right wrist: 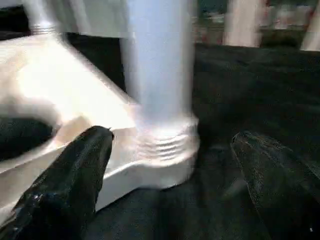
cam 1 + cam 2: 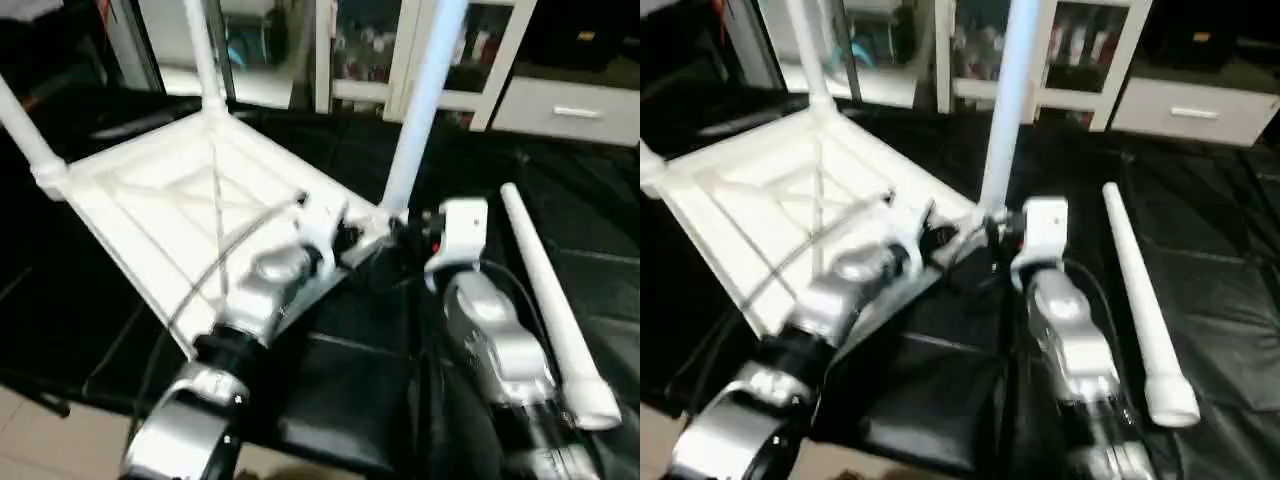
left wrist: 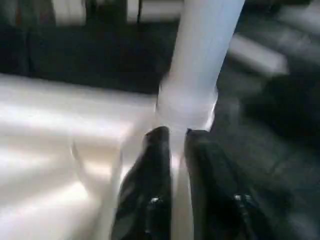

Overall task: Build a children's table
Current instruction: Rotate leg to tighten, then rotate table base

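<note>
A big work table under black sheeting [image 2: 600, 300] takes up the foreground, with white cabinets [image 2: 560, 100] behind it. The white plastic rectangular tabletop [image 2: 130, 210] is lying on that sheeting upside down, X-ribs facing up.

Three long tapered white tube legs can be counted standing in corner sockets: one at the far corner [image 2: 203, 50], one at the left corner [image 2: 22, 125], and the nearest one [image 2: 425, 90], whose threaded base looks seated in its socket [image 1: 165, 150]. A fourth leg [image 2: 550, 300] is lying loose on the black sheet, just beside the right forearm. So roughly three quarters done, it'd be guessed, with one leg left to fit and then the whole thing to be flipped upright.

The left gripper [image 3: 172, 137] is moving at the near leg's base, its fingers nearly together with a slim gap. The right gripper [image 1: 172, 150] has its fingers [image 1: 80, 170] spread wide either side of that same leg, nothing pinched.
</note>
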Robot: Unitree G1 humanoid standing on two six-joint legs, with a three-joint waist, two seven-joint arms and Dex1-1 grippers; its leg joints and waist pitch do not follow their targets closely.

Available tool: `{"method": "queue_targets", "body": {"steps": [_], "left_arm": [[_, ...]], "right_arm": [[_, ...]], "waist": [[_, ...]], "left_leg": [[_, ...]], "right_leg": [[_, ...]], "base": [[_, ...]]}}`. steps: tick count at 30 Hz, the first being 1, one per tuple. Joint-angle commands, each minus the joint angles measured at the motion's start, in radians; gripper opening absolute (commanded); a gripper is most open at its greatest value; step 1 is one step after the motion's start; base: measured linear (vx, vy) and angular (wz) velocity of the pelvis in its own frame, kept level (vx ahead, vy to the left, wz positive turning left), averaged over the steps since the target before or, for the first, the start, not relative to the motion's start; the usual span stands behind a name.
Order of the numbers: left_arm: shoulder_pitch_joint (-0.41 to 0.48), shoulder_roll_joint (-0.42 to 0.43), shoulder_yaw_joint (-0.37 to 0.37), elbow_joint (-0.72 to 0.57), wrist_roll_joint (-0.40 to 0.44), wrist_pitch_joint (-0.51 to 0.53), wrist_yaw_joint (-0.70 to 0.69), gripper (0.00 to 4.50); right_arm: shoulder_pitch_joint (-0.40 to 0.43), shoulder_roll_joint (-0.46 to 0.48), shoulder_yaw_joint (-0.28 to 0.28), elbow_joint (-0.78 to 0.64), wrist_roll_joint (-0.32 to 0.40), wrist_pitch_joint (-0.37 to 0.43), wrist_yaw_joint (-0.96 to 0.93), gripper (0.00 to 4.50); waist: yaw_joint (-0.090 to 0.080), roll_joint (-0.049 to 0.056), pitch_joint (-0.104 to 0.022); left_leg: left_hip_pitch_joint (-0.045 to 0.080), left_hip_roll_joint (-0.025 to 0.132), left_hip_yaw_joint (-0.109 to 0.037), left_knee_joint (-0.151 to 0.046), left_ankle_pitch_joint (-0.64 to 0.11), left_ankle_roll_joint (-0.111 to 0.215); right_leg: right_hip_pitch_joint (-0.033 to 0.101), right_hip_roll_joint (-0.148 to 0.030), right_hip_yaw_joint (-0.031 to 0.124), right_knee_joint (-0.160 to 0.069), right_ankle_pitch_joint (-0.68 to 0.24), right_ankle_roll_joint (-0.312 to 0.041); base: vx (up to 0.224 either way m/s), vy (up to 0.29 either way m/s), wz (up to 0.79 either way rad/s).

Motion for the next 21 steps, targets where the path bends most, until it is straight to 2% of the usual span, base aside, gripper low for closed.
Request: {"method": "queue_targets", "body": {"steps": [1, 2, 3, 4, 5, 6, 7, 8, 9, 10, 12, 13, 14, 16, 17, 18, 19, 20, 21], "left_arm": [[0.033, 0.059, 0.021, -0.15, -0.024, 0.046, -0.038, 1.03], [0.05, 0.087, 0.028, -0.198, -0.023, 0.06, -0.046, 1.17], [0.05, 0.087, 0.028, -0.198, -0.023, 0.06, -0.046, 1.31], [0.084, 0.136, 0.034, -0.271, -0.027, 0.091, -0.074, 1.38], [0.096, 0.153, 0.035, -0.294, -0.028, 0.1, -0.086, 1.38], [0.141, 0.224, 0.05, -0.368, -0.032, 0.123, -0.128, 1.4], [0.193, 0.295, 0.077, -0.435, -0.038, 0.15, -0.16, 1.4], [0.227, 0.339, 0.096, -0.476, -0.041, 0.167, -0.178, 1.4], [0.261, 0.397, 0.128, -0.501, -0.018, 0.187, -0.177, 1.4], [0.285, 0.447, 0.17, -0.511, 0.003, 0.229, -0.16, 1.4], [0.319, 0.512, 0.224, -0.52, 0.033, 0.287, -0.128, 1.4], [0.354, 0.566, 0.277, -0.521, 0.064, 0.344, -0.093, 1.4], [0.367, 0.591, 0.295, -0.527, 0.081, 0.383, -0.074, 1.4], [0.376, 0.604, 0.301, -0.53, 0.089, 0.395, -0.07, 1.4], [0.416, 0.655, 0.317, -0.552, 0.109, 0.447, -0.06, 1.4], [0.427, 0.665, 0.315, -0.558, 0.109, 0.456, -0.062, 1.4], [0.431, 0.668, 0.315, -0.56, 0.11, 0.459, -0.062, 1.4], [0.451, 0.681, 0.303, -0.574, 0.109, 0.485, -0.066, 1.4], [0.468, 0.688, 0.285, -0.585, 0.104, 0.502, -0.075, 1.4]], "right_arm": [[0.012, -0.024, 0.037, -0.114, 0.062, 0.088, 0.071, 4.17], [0.023, -0.032, 0.045, -0.152, 0.075, 0.124, 0.095, 4.17], [0.023, -0.032, 0.045, -0.152, 0.075, 0.124, 0.095, 4.17], [0.035, -0.047, 0.062, -0.194, 0.086, 0.157, 0.127, 4.17], [0.037, -0.054, 0.068, -0.203, 0.087, 0.164, 0.137, 4.17], [0.042, -0.081, 0.081, -0.236, 0.109, 0.186, 0.183, 4.17], [0.053, -0.118, 0.098, -0.266, 0.127, 0.2, 0.242, 4.17], [0.06, -0.142, 0.109, -0.286, 0.139, 0.209, 0.282, 4.17], [0.067, -0.175, 0.127, -0.303, 0.136, 0.22, 0.317, 4.17], [0.067, -0.202, 0.142, -0.313, 0.134, 0.233, 0.343, 4.17], [0.065, -0.221, 0.151, -0.326, 0.145, 0.254, 0.37, 4.17], [0.063, -0.235, 0.16, -0.335, 0.142, 0.257, 0.39, 4.17], [0.058, -0.241, 0.156, -0.339, 0.143, 0.265, 0.396, 4.17], [0.055, -0.241, 0.152, -0.337, 0.145, 0.268, 0.397, 4.17], [0.045, -0.239, 0.136, -0.325, 0.154, 0.28, 0.401, 4.17], [0.045, -0.239, 0.137, -0.321, 0.154, 0.28, 0.402, 4.17], [0.044, -0.239, 0.138, -0.32, 0.154, 0.281, 0.402, 4.17], [0.048, -0.25, 0.149, -0.324, 0.153, 0.285, 0.414, 4.17], [0.052, -0.259, 0.158, -0.33, 0.157, 0.291, 0.426, 4.17]], "waist": [[0.007, -0.014, -0.065], [0.005, -0.013, -0.063], [0.004, -0.012, -0.059], [0.003, 0.004, -0.058], [-0.001, -0.006, -0.056], [0.0, -0.003, -0.055], [0.003, 0.017, -0.057], [-0.003, 0.004, -0.055], [-0.008, -0.022, -0.057], [-0.006, -0.008, -0.057], [-0.007, -0.003, -0.051], [-0.007, -0.005, -0.051], [-0.009, -0.027, -0.046], [0.002, -0.013, -0.046], [0.007, -0.017, -0.047], [0.004, -0.021, -0.041], [0.007, -0.018, -0.043], [0.008, -0.019, -0.045], [0.007, -0.022, -0.044]], "left_leg": [[0.006, 0.07, -0.025, -0.068, -0.083, 0.128], [0.004, 0.073, -0.026, -0.071, -0.101, 0.117], [0.005, 0.071, -0.025, -0.073, -0.118, 0.109], [0.013, 0.067, -0.024, -0.074, -0.155, 0.083], [0.005, 0.069, -0.026, -0.078, -0.16, 0.065], [0.01, 0.068, -0.024, -0.078, -0.169, 0.055], [0.017, 0.069, -0.029, -0.079, -0.179, 0.041], [0.008, 0.07, -0.028, -0.084, -0.18, 0.032], [0.013, 0.071, -0.025, -0.08, -0.177, 0.032], [0.009, 0.066, -0.025, -0.08, -0.153, 0.033], [0.014, 0.063, -0.023, -0.079, -0.158, 0.029], [0.016, 0.063, -0.023, -0.08, -0.169, 0.024], [0.018, 0.063, -0.023, -0.083, -0.199, 0.015], [0.026, 0.063, -0.025, -0.083, -0.21, 0.006], [0.038, 0.07, -0.024, -0.084, -0.218, -0.005], [0.029, 0.07, -0.026, -0.09, -0.226, -0.014], [0.033, 0.07, -0.025, -0.092, -0.241, -0.028], [0.039, 0.069, -0.024, -0.091, -0.252, -0.04], [0.036, 0.069, -0.024, -0.093, -0.248, -0.042]], "right_leg": [[0.063, -0.081, 0.074, -0.059, -0.152, -0.172], [0.066, -0.083, 0.076, -0.059, -0.173, -0.167], [0.063, -0.081, 0.076, -0.064, -0.197, -0.159], [0.057, -0.078, 0.076, -0.072, -0.25, -0.142], [0.062, -0.078, 0.077, -0.072, -0.267, -0.123], [0.057, -0.074, 0.077, -0.075, -0.282, -0.117], [0.055, -0.076, 0.077, -0.071, -0.281, -0.118], [0.059, -0.07, 0.081, -0.065, -0.259, -0.104], [0.057, -0.069, 0.083, -0.065, -0.251, -0.104], [0.06, -0.068, 0.085, -0.058, -0.237, -0.112], [0.051, -0.065, 0.086, -0.063, -0.251, -0.117], [0.051, -0.065, 0.086, -0.064, -0.263, -0.116], [0.048, -0.064, 0.089, -0.068, -0.304, -0.111], [0.042, -0.067, 0.094, -0.067, -0.33, -0.112], [0.034, -0.067, 0.098, -0.065, -0.322, -0.121], [0.035, -0.064, 0.1, -0.062, -0.316, -0.121], [0.033, -0.062, 0.101, -0.062, -0.309, -0.116], [0.03, -0.061, 0.103, -0.06, -0.284, -0.121], [0.032, -0.061, 0.105, -0.059, -0.267, -0.124]], "base": [[0.0, 0.0, 0.0], [0.0, 0.0, 0.0], [0.0, 0.0, 0.0], [0.0, 0.0, 0.0], [0.0, 0.0, 0.0], [0.0, 0.0, 0.0], [0.0, 0.0, 0.0], [0.0, 0.0, 0.0], [0.0, 0.0, 0.0], [0.0, 0.0, 0.0], [0.0, 0.0, 0.0], [0.0, 0.0, 0.0], [0.0, 0.0, 0.0], [0.0, 0.0, 0.0], [0.0, 0.0, 0.0], [0.0, 0.0, 0.0], [0.0, 0.0, 0.0], [0.0, 0.0, 0.0], [0.0, 0.0, 0.0]]}}
